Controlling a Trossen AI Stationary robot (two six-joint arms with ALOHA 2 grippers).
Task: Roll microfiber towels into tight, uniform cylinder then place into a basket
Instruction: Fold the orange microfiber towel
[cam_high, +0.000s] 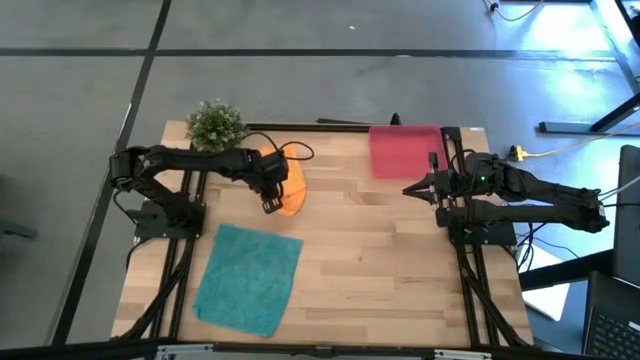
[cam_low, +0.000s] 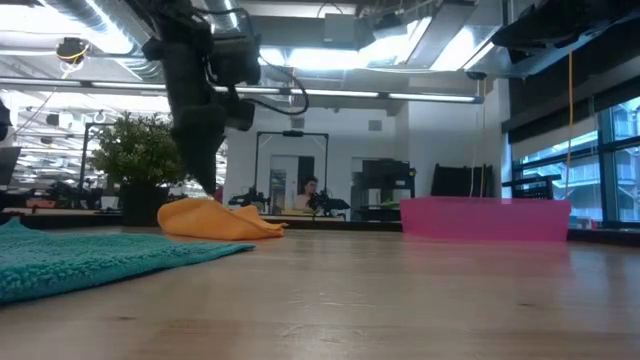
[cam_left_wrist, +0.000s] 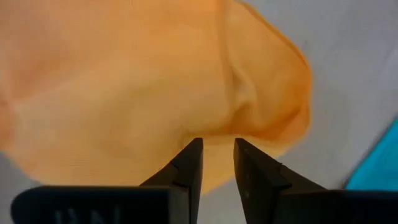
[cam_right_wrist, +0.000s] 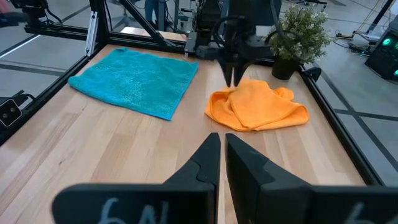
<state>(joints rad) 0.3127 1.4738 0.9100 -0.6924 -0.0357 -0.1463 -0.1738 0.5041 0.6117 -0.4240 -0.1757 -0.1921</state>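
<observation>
With the left gripper (cam_left_wrist: 217, 163) poised at the edge of the crumpled orange towel (cam_right_wrist: 258, 106) near the plant (cam_high: 216, 124), jaws slightly parted and holding nothing, it should pinch one edge and spread it flat before rolling.

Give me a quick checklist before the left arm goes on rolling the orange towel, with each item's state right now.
1. Orange towel rolled into a cylinder: not ok, it lies crumpled in a loose heap.
2. Left tool gripping the towel: not ok, its tips stand slightly apart just above the cloth with nothing between them.
3. Teal towel out of the way: ok, it lies flat, apart from the orange one.
4. Basket ready: ok, it sits at the table's far edge; no towel in it.
5. Right tool clear: ok, shut and empty, waiting near the basket.
6. Plant clear of the towel: ok, it stands close but apart.
</observation>
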